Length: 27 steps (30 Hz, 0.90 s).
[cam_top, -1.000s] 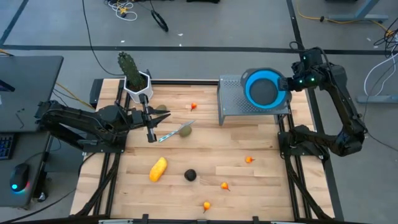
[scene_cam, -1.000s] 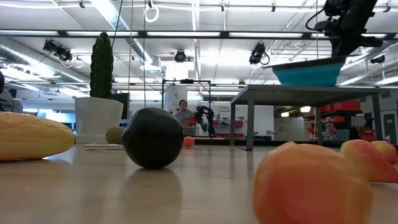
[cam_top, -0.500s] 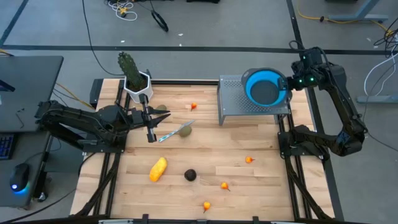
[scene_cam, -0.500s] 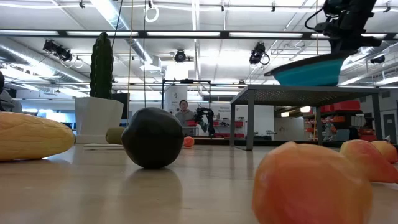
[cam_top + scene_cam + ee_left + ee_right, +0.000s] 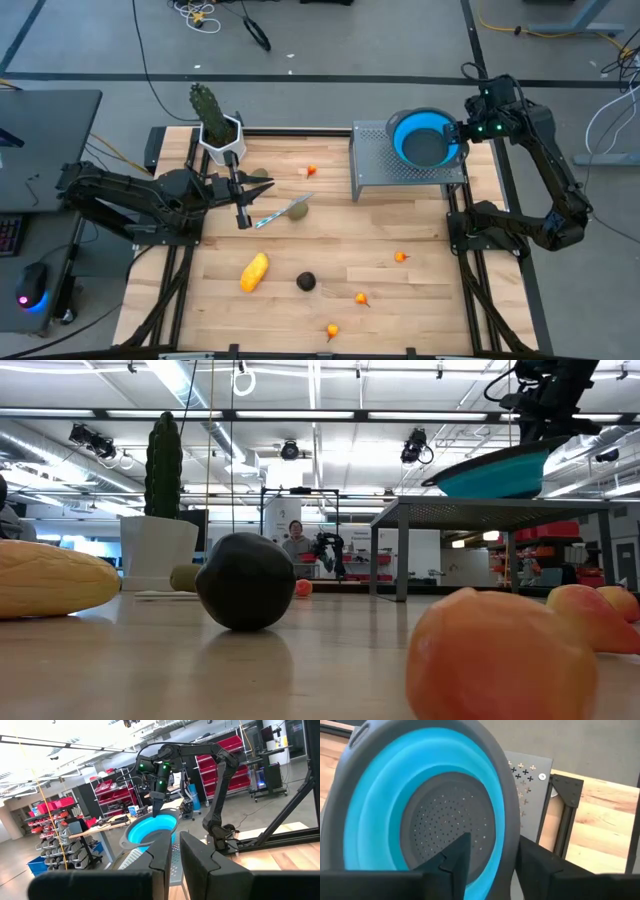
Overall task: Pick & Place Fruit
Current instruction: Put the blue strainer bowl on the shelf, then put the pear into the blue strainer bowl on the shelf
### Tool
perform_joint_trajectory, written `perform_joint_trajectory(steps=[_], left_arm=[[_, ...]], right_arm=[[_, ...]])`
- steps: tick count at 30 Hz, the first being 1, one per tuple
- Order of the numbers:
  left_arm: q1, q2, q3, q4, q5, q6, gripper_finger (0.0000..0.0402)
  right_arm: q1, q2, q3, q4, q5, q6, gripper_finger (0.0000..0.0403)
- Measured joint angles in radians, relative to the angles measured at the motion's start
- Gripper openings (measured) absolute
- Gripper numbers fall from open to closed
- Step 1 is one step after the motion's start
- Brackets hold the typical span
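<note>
The toy fruit lies on the wooden table: a yellow oblong piece (image 5: 254, 271), a dark round one (image 5: 306, 282), two olive ovals (image 5: 260, 174) (image 5: 299, 211) and several tiny orange ones, such as (image 5: 401, 257). My right gripper (image 5: 462, 133) is opening on a blue colander with a grey rim (image 5: 424, 141), which is over a perforated metal stand (image 5: 372, 160) at the far right. My left gripper (image 5: 241, 217) hovers shut over the table's left part, beside a silver knife (image 5: 278, 214), and touches nothing. My right gripper has its fingers about the colander's grey rim (image 5: 512, 840) on the side toward the table's right. One finger (image 5: 455, 855) is inside the bowl and one (image 5: 540, 865) outside. The fingers come slanting down from above and the right. The colander is tilted, its right side raised (image 5: 540, 452), its base close over the stand.
A cactus in a white pot (image 5: 213, 122) stands at the far left corner, behind my left gripper. The stand's legs (image 5: 403, 550) leave a gap under it. Open wood lies between the fruit pieces in the table's middle and near part. A person (image 5: 293, 540) stands far off in the room.
My right gripper has risen a little and drawn slightly toward the far edge, opening on the rim. The colander has tipped from level to tilted: its right side has come up while its opposite side has stayed low over the stand.
</note>
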Motion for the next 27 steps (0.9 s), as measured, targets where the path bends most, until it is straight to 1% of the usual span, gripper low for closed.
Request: perform_joint_trajectory(steps=[11, 18, 21, 25, 27], left_arm=[[0.0, 0.0, 0.0, 0.0, 0.0, 0.0, 0.0045], [0.0, 0.0, 0.0, 0.0, 0.0, 0.0, 0.0045], [0.0, 0.0, 0.0, 0.0, 0.0, 0.0, 0.0045], [0.0, 0.0, 0.0, 0.0, 0.0, 0.0, 0.0045], [0.0, 0.0, 0.0, 0.0, 0.0, 0.005, 0.0045]], right_arm=[[0.0, -0.064, 0.0, 0.076, 0.034, -0.033, 0.0199], [0.0, -0.109, 0.0, 0.113, 0.016, -0.034, 0.0209], [0.012, -0.123, 0.0, 0.121, -0.044, -0.034, 0.0209], [0.058, -0.138, 0.0, 0.146, -0.206, -0.05, 0.0209], [0.096, -0.145, 0.0, 0.158, -0.268, -0.049, 0.0209]])
